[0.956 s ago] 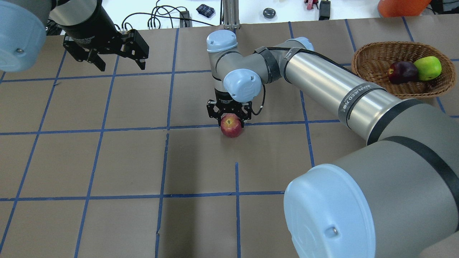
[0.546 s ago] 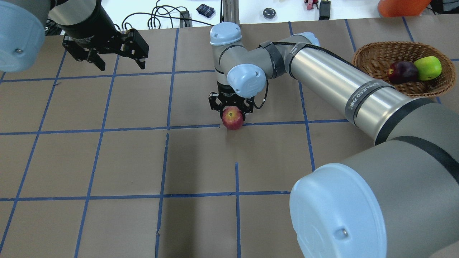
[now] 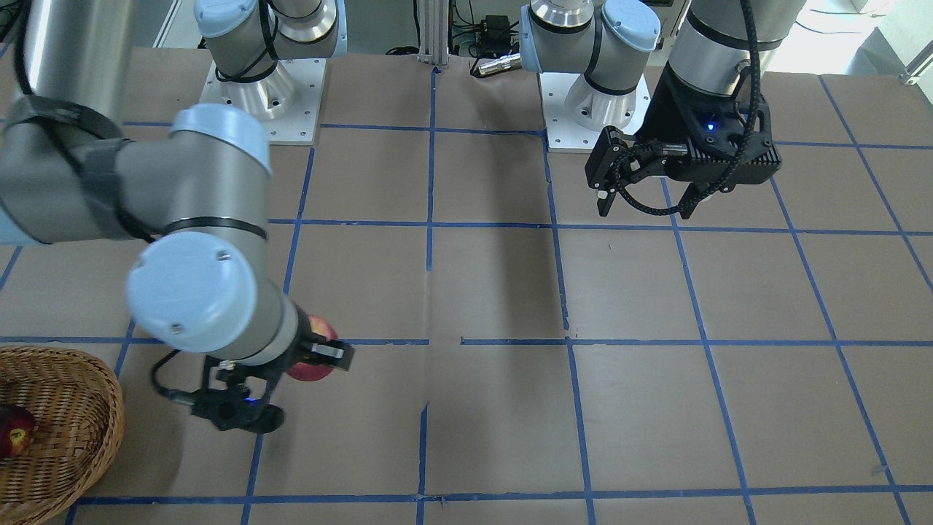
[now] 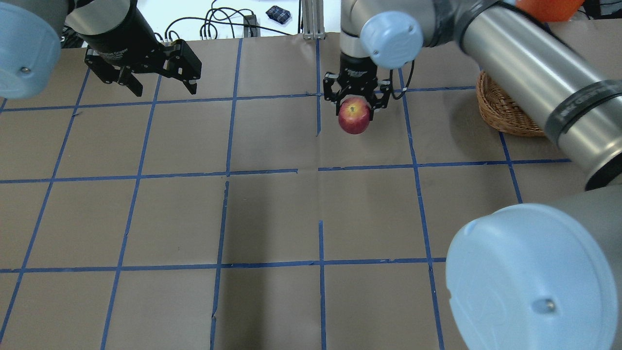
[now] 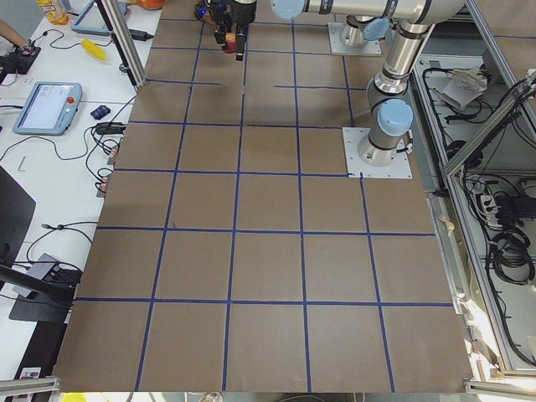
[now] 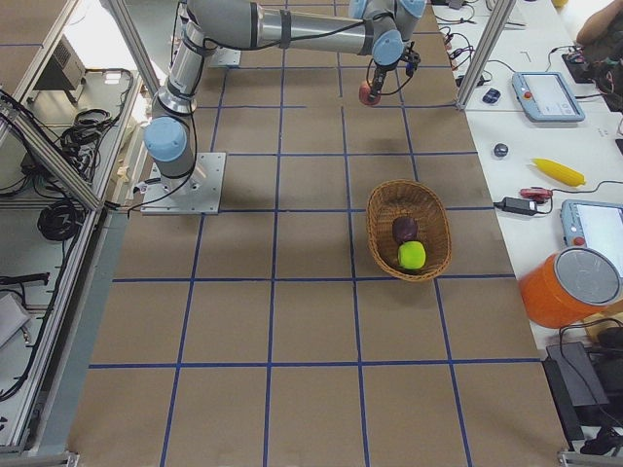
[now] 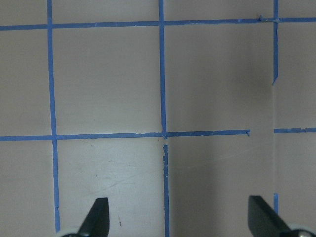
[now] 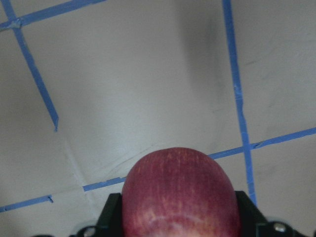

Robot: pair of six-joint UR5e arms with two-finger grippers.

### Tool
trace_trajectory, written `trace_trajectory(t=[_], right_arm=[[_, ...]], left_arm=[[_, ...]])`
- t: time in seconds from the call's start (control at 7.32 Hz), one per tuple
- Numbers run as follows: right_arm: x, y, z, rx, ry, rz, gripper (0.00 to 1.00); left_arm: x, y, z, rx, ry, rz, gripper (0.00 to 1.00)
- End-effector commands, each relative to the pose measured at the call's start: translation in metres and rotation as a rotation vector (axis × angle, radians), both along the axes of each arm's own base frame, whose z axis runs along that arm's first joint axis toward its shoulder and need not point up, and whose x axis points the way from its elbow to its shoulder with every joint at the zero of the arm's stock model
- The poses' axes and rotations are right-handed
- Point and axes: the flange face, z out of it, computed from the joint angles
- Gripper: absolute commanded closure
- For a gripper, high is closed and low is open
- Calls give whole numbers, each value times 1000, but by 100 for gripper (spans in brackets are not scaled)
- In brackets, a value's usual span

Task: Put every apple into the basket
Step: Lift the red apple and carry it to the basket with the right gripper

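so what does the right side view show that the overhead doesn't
Only the right side view: the inside of the basket, with the purple apple and green apple in it.

Only the overhead: the left gripper, open and empty above the table.

Both: the red apple held off the table in the right gripper, short of the basket. The overhead shows only an edge of the basket, as the right arm covers the rest.

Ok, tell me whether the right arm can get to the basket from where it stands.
Probably yes. The right hand, shut on the red apple, has only bare table between it and the basket, and the basket has free room beside the purple apple and green apple.
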Motion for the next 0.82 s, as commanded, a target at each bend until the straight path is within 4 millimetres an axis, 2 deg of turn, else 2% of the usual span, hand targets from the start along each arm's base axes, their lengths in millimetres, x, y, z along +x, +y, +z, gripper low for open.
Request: trace_trajectory(t=[0.0, 0.14, 0.27, 0.55, 0.68], right_arm=[[-143, -24, 19, 0, 63, 113, 100], [-204, -27, 20, 0, 60, 208, 100], [-249, -32, 22, -58, 73, 228, 100], [-330, -36, 7, -105, 77, 259, 100], [-366, -37, -8, -122, 80, 290, 100]], left_arm=[[-1, 0, 0, 1, -1, -1, 0], [0, 0, 0, 1, -1, 0, 0], [0, 0, 0, 1, -1, 0, 0], [0, 0, -1, 2, -1, 0, 0], [0, 0, -1, 2, -1, 0, 0]])
